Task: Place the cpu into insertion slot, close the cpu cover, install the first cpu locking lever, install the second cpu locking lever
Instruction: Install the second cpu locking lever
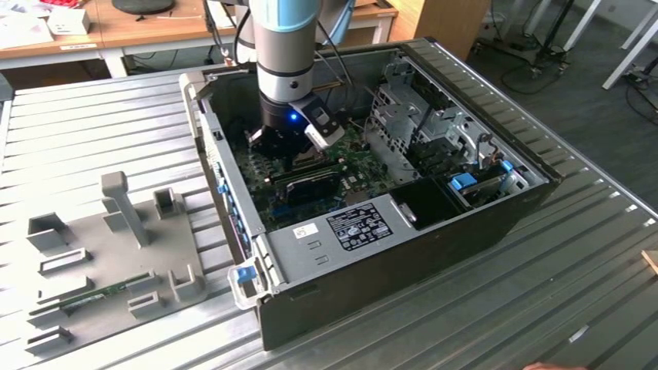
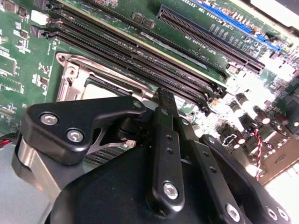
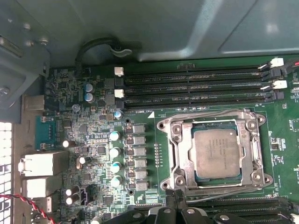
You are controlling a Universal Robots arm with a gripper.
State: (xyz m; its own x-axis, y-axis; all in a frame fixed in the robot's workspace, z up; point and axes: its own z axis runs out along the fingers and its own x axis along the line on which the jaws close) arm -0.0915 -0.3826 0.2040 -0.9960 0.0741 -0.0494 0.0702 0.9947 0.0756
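Silver-topped cpu (image 3: 217, 154) sits in the insertion slot under the cpu cover (image 3: 250, 154); the jaws look together, holding nothing.

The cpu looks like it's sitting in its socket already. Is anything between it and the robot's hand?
Only the edge of the cpu cover. In the first wrist view the cpu lies in the insertion slot with the cpu cover down around it. The hand hovers beside the cover's edge.

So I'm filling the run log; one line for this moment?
cpu seated in insertion slot | cpu cover closed over it | gripper just beside socket, holding nothing
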